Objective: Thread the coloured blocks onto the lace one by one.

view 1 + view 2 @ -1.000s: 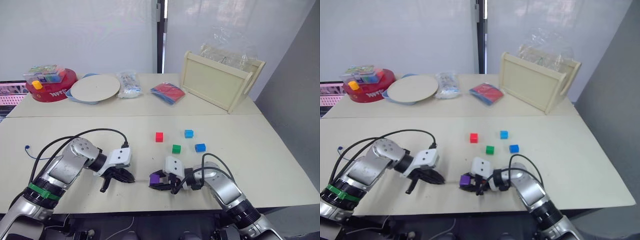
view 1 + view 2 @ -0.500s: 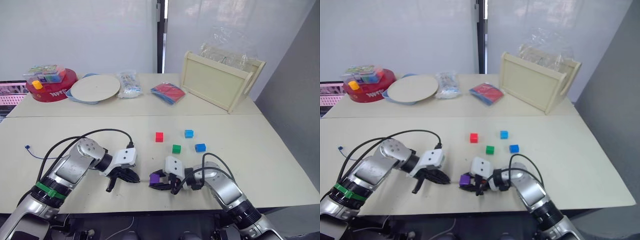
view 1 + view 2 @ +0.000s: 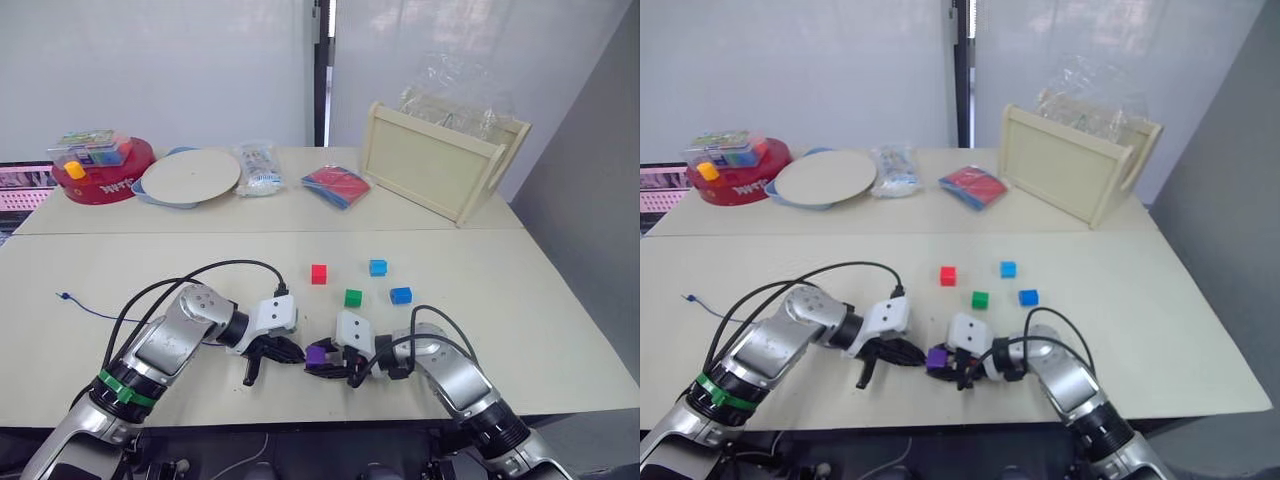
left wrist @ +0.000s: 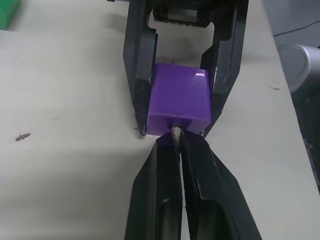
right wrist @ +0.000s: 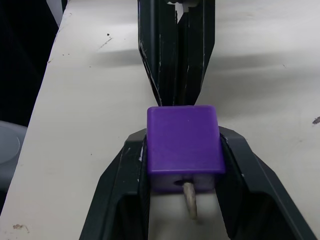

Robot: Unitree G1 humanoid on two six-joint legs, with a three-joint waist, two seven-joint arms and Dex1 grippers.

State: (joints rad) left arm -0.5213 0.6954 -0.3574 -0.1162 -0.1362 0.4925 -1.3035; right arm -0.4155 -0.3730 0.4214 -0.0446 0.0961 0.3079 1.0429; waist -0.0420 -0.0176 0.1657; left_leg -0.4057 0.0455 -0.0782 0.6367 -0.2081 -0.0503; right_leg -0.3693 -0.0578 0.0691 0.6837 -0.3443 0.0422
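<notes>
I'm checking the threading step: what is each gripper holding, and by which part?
The right gripper clamps the purple block by two opposite side faces. The left gripper pinches the lace near its pale tip, which pokes out of the block's far face.

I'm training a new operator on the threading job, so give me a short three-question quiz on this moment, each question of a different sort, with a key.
1. True or false: the right claw is shut on the purple block.
2. Multiple choice: the lace's pale tip is
A. lying flat on the table, away from the blocks
B. through the purple block, poking out of its far hole
C. inside the green block
3. Fill in: the left claw, shut on the lace, meets the purple block at its ____ face.

Key: 1 true; 2 B; 3 the one turned away from the right claw's wrist, where the lace goes in.
</notes>
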